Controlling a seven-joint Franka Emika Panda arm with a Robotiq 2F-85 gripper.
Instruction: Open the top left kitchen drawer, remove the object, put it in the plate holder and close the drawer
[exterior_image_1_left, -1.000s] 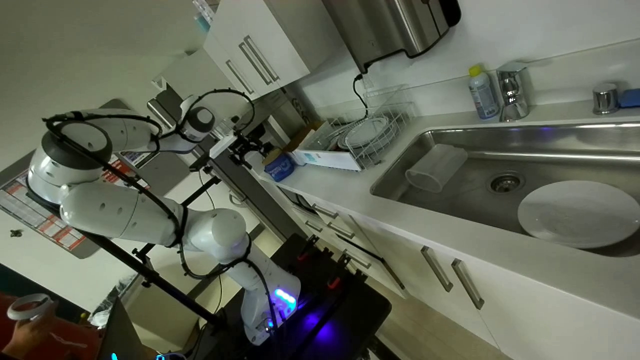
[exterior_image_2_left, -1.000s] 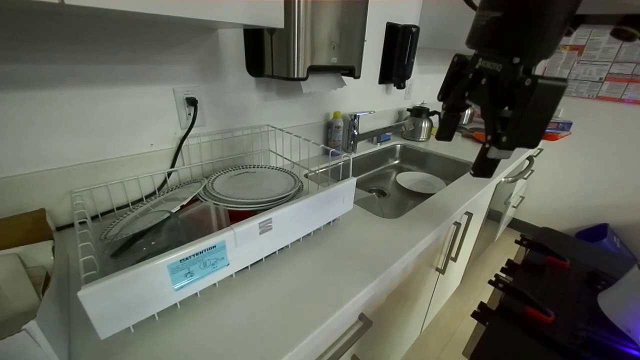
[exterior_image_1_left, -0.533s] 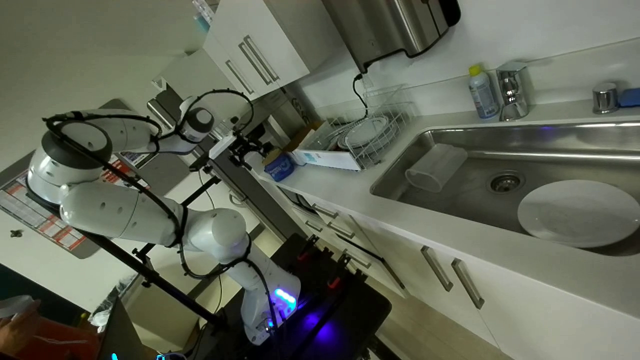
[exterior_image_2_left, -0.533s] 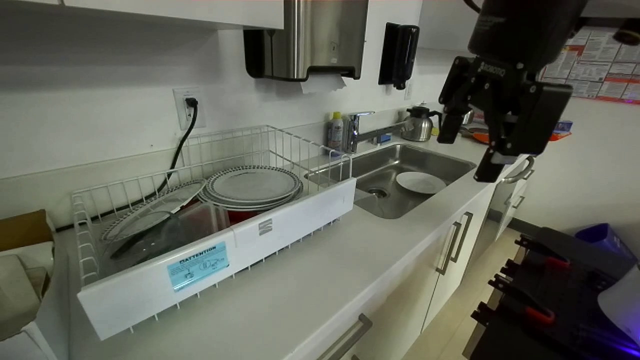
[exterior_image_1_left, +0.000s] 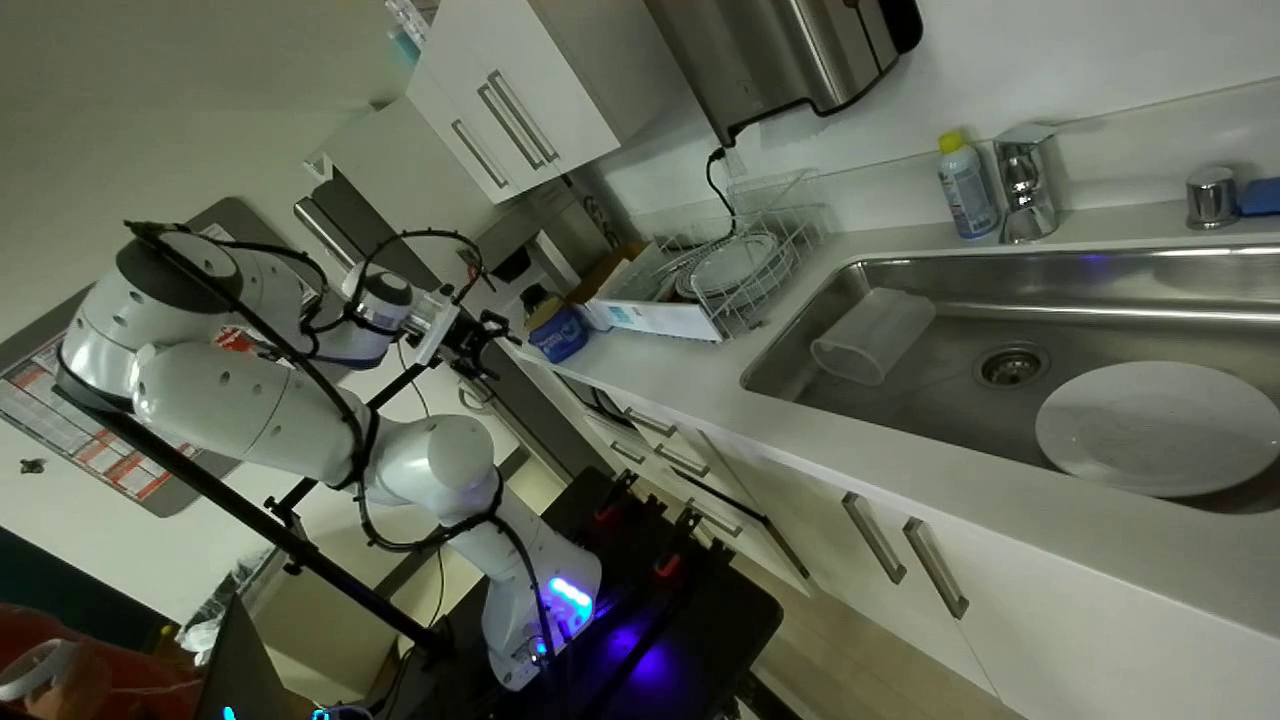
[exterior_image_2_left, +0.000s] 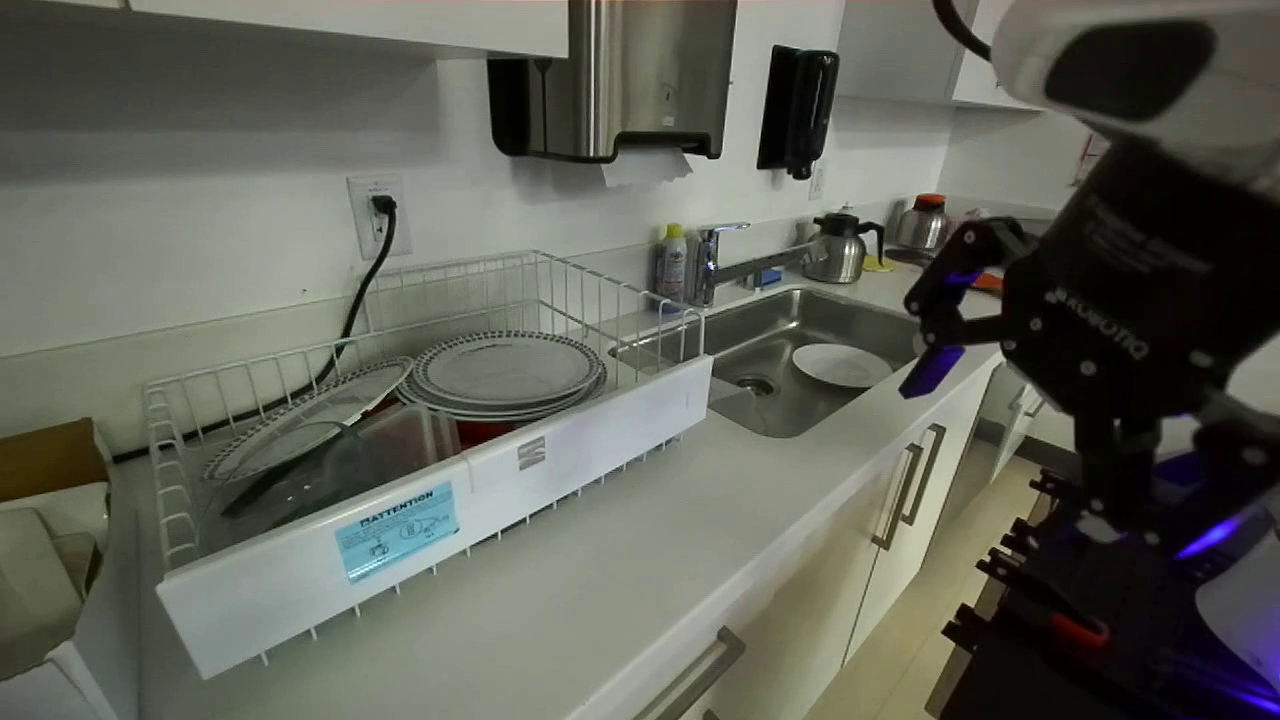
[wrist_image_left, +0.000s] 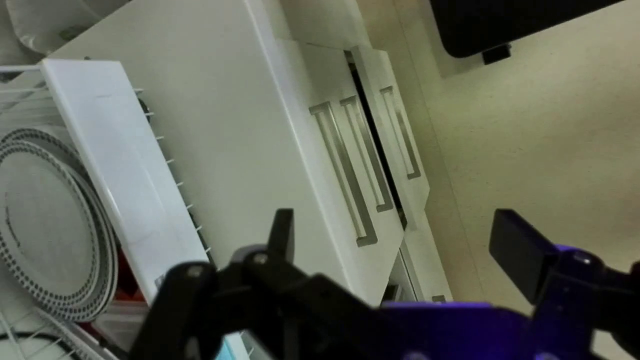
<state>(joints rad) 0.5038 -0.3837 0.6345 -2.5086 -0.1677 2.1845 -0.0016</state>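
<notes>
The top left kitchen drawer is shut. Its silver bar handle (wrist_image_left: 351, 177) shows in the wrist view, just below the counter edge. Whatever lies inside this drawer is hidden. On the counter stands the plate holder (exterior_image_2_left: 600, 430), a wire rack with a white front panel, holding several patterned plates (exterior_image_2_left: 510, 370) and a clear plastic box. My gripper (wrist_image_left: 392, 227) is open, its black fingertips (wrist_image_left: 284, 225) wide apart with nothing between them. It hangs in the air above the front of the counter, apart from drawer and rack; in an exterior view the gripper (exterior_image_1_left: 508, 358) is near the blue tub.
Below the top drawer, a lower drawer (wrist_image_left: 400, 95) sits slightly out with a dark gap above it. A blue tub (exterior_image_1_left: 560, 335) stands near the counter's end. The sink (exterior_image_1_left: 960, 430) holds a large white plate (exterior_image_1_left: 1150, 425) and a plastic container (exterior_image_1_left: 875, 335). Wall cupboards (exterior_image_1_left: 510, 110) hang above.
The arm has leaned and the gripper has turned. In an exterior view it comes closer and drops lower to the right. It was open throughout; drawer and rack have not moved.
</notes>
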